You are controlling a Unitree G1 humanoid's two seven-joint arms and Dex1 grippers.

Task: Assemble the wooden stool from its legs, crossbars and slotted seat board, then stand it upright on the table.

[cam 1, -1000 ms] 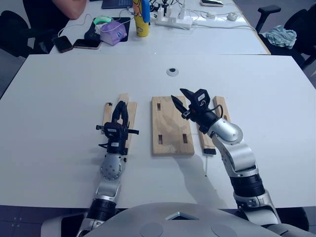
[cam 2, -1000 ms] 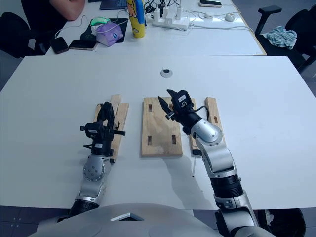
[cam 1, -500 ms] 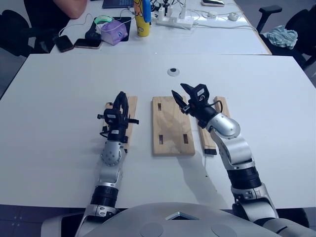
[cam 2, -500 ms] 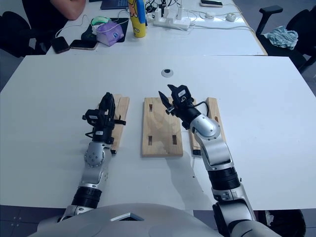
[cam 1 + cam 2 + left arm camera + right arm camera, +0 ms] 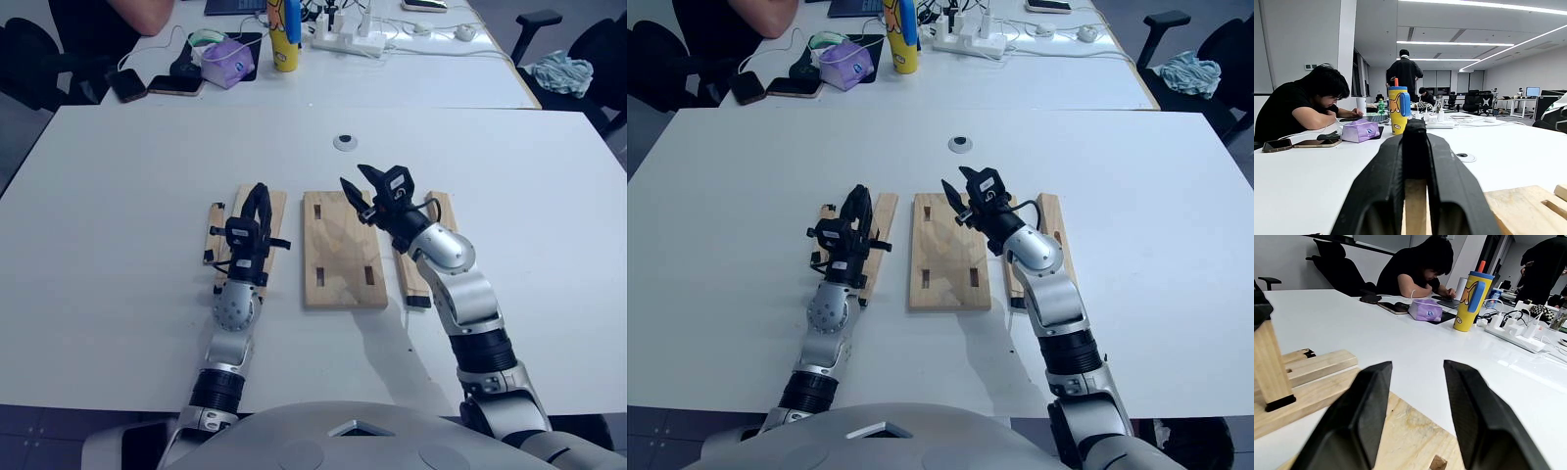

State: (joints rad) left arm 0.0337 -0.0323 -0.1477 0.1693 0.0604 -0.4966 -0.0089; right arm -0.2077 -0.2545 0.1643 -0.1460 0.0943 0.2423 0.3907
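Note:
The slotted seat board (image 5: 341,251) lies flat at the middle of the white table (image 5: 118,196). My left gripper (image 5: 257,199) is just left of it, shut on a wooden leg (image 5: 1415,205). That leg (image 5: 1271,362) stands steeply with its black-capped end down. More wooden pieces (image 5: 217,227) lie flat beside it. My right gripper (image 5: 364,186) hovers open over the board's far right corner, its fingers (image 5: 1362,406) spread with nothing between them. Two more legs (image 5: 411,276) lie right of the board, partly under the right arm.
A round cable grommet (image 5: 345,143) sits in the table beyond the board. The far table holds a yellow cup (image 5: 284,34), a power strip (image 5: 348,41), phones (image 5: 147,86) and a purple pouch (image 5: 225,64). An office chair (image 5: 568,69) stands at the far right.
My left gripper has moved right, toward the seat board, with the leg in it. The right gripper has shifted slightly away from me and stays open.

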